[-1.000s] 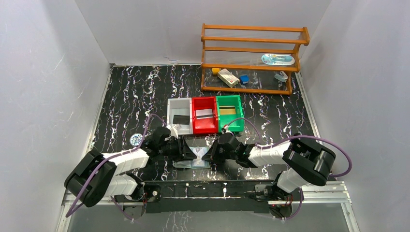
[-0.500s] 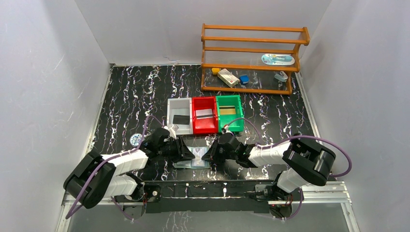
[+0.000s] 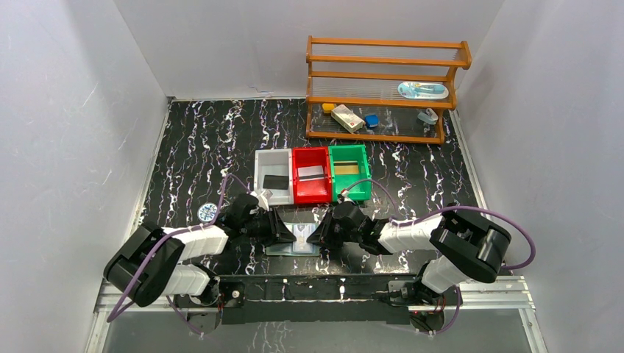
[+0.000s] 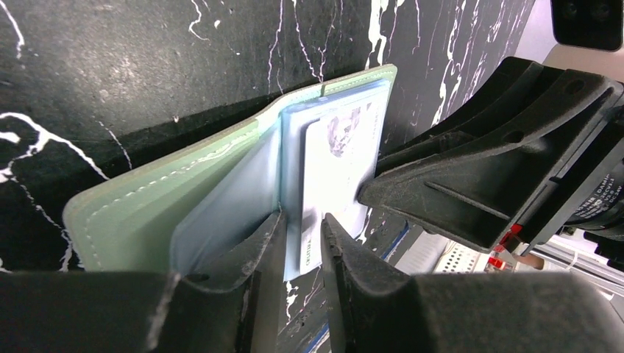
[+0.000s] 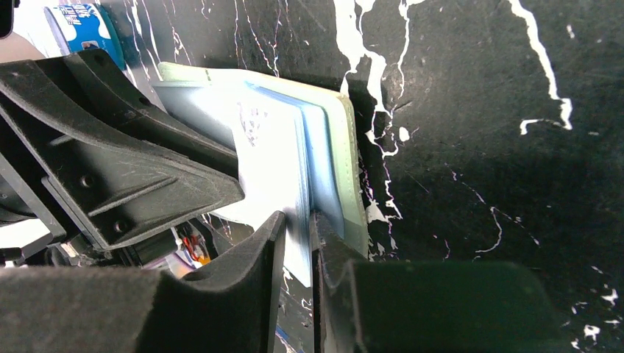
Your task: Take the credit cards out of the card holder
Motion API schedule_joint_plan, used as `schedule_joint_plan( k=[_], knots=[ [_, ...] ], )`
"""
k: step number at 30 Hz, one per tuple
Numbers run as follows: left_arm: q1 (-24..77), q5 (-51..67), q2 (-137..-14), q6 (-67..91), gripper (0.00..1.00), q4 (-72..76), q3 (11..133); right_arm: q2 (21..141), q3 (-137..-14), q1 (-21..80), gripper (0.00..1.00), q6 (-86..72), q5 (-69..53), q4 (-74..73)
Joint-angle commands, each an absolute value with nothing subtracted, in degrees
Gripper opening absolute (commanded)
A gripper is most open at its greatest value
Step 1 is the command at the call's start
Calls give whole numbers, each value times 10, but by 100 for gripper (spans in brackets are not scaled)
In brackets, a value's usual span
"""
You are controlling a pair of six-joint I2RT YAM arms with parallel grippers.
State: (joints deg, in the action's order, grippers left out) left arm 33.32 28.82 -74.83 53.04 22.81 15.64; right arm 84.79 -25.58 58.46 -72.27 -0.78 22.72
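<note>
Nearest: card holder (image 4: 147,213), open by table (image 3: 206,147) edge between both claws. The left gripper (image 4: 302,219) — part open around its pocket leaf bearing pale card (image 4: 335,147), closer in than a second ago; the right gripper (image 5: 298,217) — nipping its clear leaves. Beyond: black card (image 3: 275,181) in white bin (image 3: 258,173).

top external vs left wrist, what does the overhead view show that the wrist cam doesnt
Only top external: the white bin, red bin and green bin, each with a loose card lying in it, the wooden rack at the back, and the round tin.
Only left wrist: the pale printed card in a clear pocket, its edge between the left gripper fingers, and the cover's stitching.
Both: the open card holder on the table, with the right gripper meeting it from the other side.
</note>
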Motion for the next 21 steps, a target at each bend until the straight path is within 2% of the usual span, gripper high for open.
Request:
schedule_joint_plan(
  k=[1,11,21],
  knots=[
    [337,303,-766,545,21,274,142,866,-243,583,27,-712,4,186],
    [337,350,-781,585,9,384,122,871,-241,582,27,-712,-3,194],
    [337,384,-789,596,16,433,121,883,-239,581,27,-713,-10,206]
  ],
)
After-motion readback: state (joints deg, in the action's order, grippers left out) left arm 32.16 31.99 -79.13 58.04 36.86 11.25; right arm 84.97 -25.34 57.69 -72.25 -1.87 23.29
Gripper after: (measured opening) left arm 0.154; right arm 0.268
